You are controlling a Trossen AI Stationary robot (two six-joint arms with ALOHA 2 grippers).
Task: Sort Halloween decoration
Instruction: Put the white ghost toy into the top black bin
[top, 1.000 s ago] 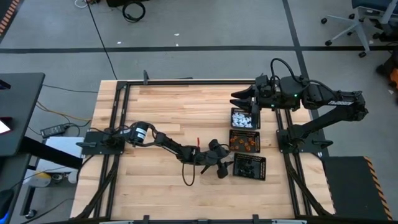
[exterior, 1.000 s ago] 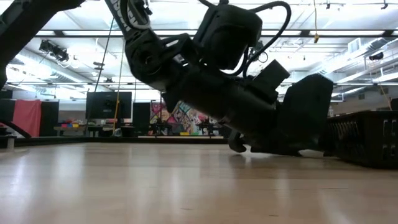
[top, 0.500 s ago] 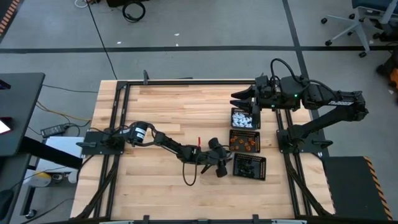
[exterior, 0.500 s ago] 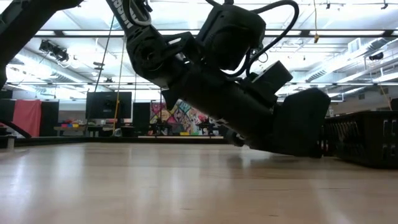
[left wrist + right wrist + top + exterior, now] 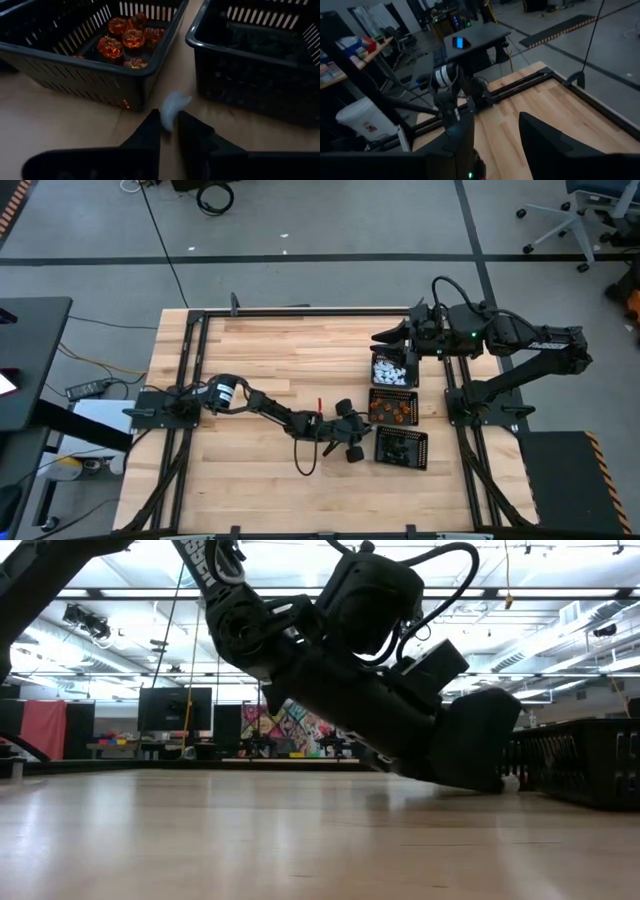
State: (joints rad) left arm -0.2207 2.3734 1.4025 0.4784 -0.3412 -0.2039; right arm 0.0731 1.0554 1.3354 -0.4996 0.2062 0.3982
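Black mesh trays: 3 counted, in a column along the table's right side, high view. Far tray (image 5: 391,370) holds white trinkets (image 5: 388,369), a heap, too small to count. Middle tray (image 5: 392,408) holds orange pumpkins (image 5: 390,410); my left wrist view shows approx. 6 of them (image 5: 125,36) bunched toward one corner of that tray (image 5: 75,60), w/ one more orange glint low at its wall, cannot tell whether inside or out. Near tray (image 5: 401,448) holds dark pieces; count not readable, they blend w/ the mesh. In my left wrist view the same tray (image 5: 260,55) shows only a dark mass inside.

Arms: 2. My left gripper (image 5: 352,442) is low over the wood table (image 5: 260,360), just beside the near tray and the middle tray, pointing at the gap between them. Its fingers (image 5: 150,132) are pinched on 1 white trinket (image 5: 172,107), which sticks out past the tips, blurred; shape not readable. Low view: same gripper (image 5: 480,765) tilted down, tip at the table surface, a small white speck (image 5: 511,783) at its end, next to a tray wall (image 5: 580,765).

My right gripper (image 5: 385,340) hangs above the far tray's far edge, at the table's far right. Fingers (image 5: 540,137) stand apart w/ nothing between them; through the gap, my left arm's base and the table's frame.
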